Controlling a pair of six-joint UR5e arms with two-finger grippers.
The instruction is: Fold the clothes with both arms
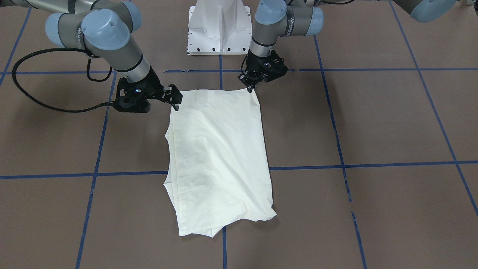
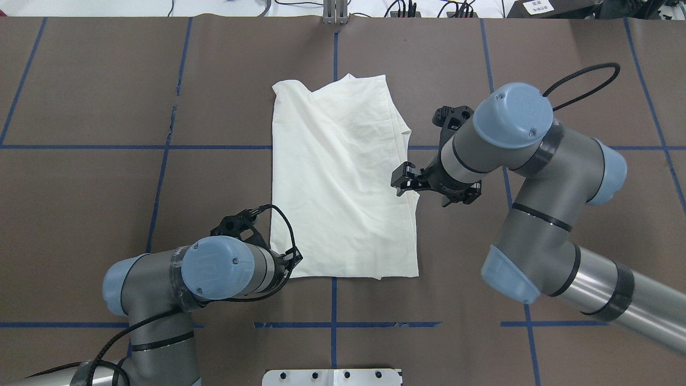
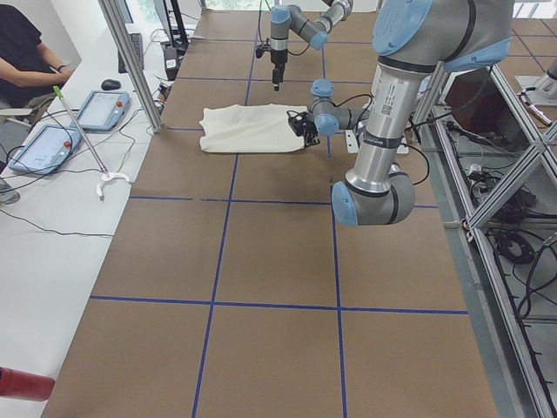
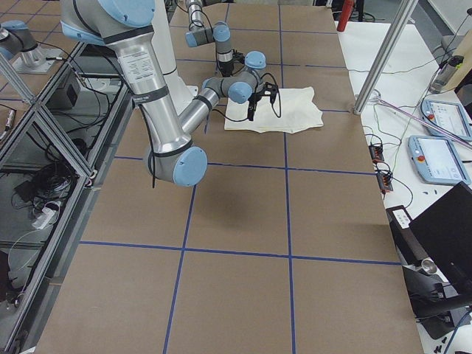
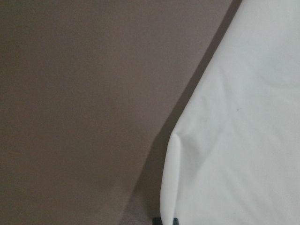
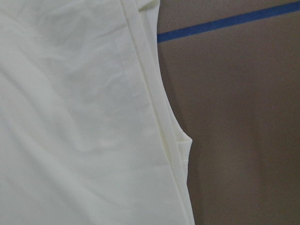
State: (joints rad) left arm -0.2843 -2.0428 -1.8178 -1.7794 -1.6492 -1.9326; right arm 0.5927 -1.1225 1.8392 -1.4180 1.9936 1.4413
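Right claw point(image 1: 175, 107) at shirt point(image 1: 218, 157), brown table point(image 1: 373, 123).

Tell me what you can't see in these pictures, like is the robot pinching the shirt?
- Left gripper: overhead view, its own arm covers the fingers; front view shows them pinching the shirt's corner.
- Right gripper: fingertips dark and tiny at the shirt edge, front view; open, not pinching.
- Shirt's underside: hidden, every view.
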